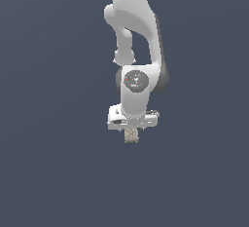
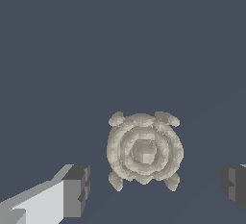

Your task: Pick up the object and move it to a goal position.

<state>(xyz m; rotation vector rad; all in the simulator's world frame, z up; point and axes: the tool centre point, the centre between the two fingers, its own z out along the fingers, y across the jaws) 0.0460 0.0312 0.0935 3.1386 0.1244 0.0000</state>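
The white two-fingered gripper (image 1: 132,129) of the Panda arm hangs straight down over the small beige-tan lumpy object (image 1: 131,135), a roughly square piece with concentric rings moulded into its top and little nubs at its corners. In the wrist view the two dark grey finger pads (image 2: 77,190) stand wide apart, one on each side of the object (image 2: 143,151), with clear gaps of bare floor between each pad and the thing. So the jaws are spread and hold nothing.

The object lies on the plain slate-blue ground (image 1: 48,172). No edge or corner of that surface shows in either view, so its place can only be given against the arm: in the exterior view it peeks out just beneath the gripper's white body, near the middle of the picture. Whether the fingertips have come down to the object's level or stand above it cannot be told from these views.

As for progress, I judge the task to be in its early part. The approach and the lining-up over the object look done, since it sits between the open fingers. What is left is nearly everything that counts: closing on it, lifting it, and carrying it to the goal. No goal marker is visible in either picture, so the distance to travel cannot be judged.
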